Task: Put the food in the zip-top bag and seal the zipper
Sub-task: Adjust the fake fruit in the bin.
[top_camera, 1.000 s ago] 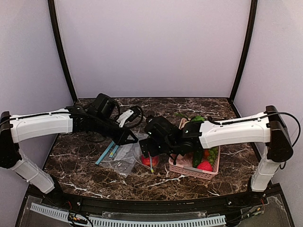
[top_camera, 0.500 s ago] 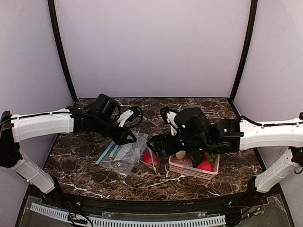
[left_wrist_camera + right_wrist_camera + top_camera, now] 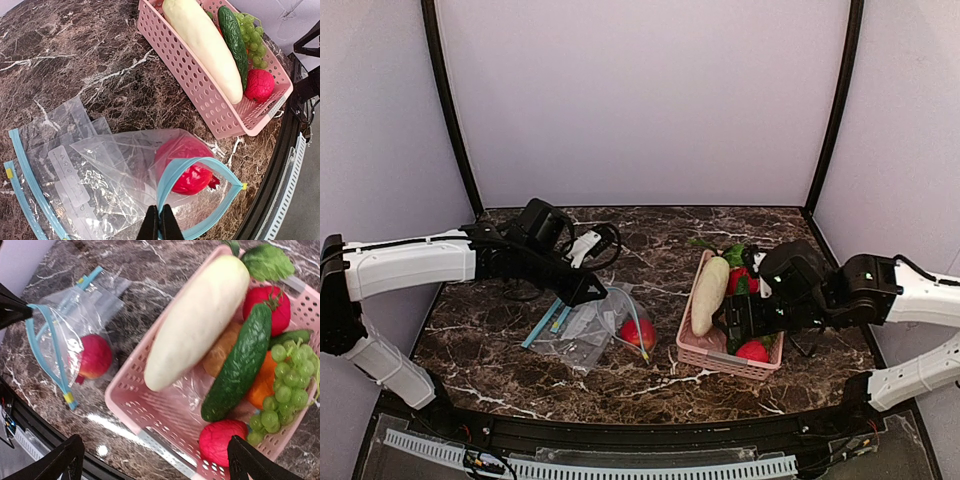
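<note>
Logged pink basket (image 3: 200, 85) near front edge of marble table (image 3: 500, 350), one red-pink fruit (image 3: 222, 440) in its nearest corner, touching green grapes (image 3: 285, 385). Found other red-pink fruit (image 3: 190, 177) just left of basket, already inside zip-top bag (image 3: 115, 165), sitting right at the mouth. Saw zipper (image 3: 200, 160) unsealed, teal strip bowed into an open loop around that fruit. Noted left gripper (image 3: 160, 222) clamped tight on far side of the zipper, holding mouth up off the table. Noted right gripper (image 3: 155, 452) spread wide above basket, holding nothing, touching nothing. Marked cucumber (image 3: 240, 365) in the basket, lying lengthwise, between long white radish (image 3: 200, 320) and the grapes, resting over orange fruit (image 3: 260, 385). Couldn't tell what the tan item under the radish was. Spotted red tomato-like piece (image 3: 270, 305) and leafy green (image 3: 265, 262) at basket's far end. Tagged spare flat bags (image 3: 45, 145) left of the open bag, flat on the table, partly overlapped by it, teal strips along their outer edges.
</note>
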`<state>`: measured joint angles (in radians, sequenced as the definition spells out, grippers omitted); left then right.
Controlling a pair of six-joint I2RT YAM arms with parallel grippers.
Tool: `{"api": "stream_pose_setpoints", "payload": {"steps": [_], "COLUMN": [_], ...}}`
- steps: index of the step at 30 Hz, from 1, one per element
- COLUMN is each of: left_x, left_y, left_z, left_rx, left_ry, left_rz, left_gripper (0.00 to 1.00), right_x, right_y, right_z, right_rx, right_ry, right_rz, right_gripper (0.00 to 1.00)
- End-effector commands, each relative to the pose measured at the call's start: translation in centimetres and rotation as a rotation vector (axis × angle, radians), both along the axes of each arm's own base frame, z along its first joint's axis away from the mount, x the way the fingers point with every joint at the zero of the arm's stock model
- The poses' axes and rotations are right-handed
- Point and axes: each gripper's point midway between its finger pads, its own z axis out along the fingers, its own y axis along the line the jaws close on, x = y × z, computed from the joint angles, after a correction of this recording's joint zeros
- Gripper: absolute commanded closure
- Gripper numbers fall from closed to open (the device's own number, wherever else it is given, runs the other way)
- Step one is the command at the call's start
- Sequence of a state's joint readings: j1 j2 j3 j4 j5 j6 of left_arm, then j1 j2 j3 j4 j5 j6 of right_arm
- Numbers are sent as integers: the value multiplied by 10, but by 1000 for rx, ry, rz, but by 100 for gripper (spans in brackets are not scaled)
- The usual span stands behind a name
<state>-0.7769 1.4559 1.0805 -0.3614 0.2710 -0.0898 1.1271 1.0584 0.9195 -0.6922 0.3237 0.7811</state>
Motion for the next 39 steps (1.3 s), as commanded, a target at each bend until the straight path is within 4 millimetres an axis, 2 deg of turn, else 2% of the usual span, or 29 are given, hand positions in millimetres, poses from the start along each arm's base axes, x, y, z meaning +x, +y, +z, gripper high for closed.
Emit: {"api": "stream_pose_setpoints", "payload": {"steps": [1, 9, 11, 17, 24, 33, 36, 39], "left_x": [1, 1, 0, -1, 0, -1, -1, -1], "left_y": [4, 3, 3, 3, 5, 5, 5, 5], "left_z": [9, 10, 10, 11, 13, 16, 16, 16], "left_rx": [1, -1, -1, -4, -2, -9, -8, -8], "left_ry": [-22, -23, -22, -21, -33, -39, -39, -38], "left_rz": [3, -1, -3, -6, -3, -11, -11, -11], "left_gripper": [99, 99, 99, 99, 99, 99, 99, 99], "right_x": [-16, -22, -19, -6, 1, 3, 4, 8], "right_y": [-37, -55, -58, -64, -59, -52, -43, -24], "right_z": [-35, -65, -70, -82, -89, -111, -115, -114], "right_rx": [-81, -138, -158, -215, -259, -297, -283, -225], "right_ry": [147, 235, 241, 251, 254, 294, 309, 310], "right_rz": [-74, -151, -166, -211, -206, -220, -205, -164], "right_gripper": [4, 10, 10, 19, 23, 30, 32, 34]}}
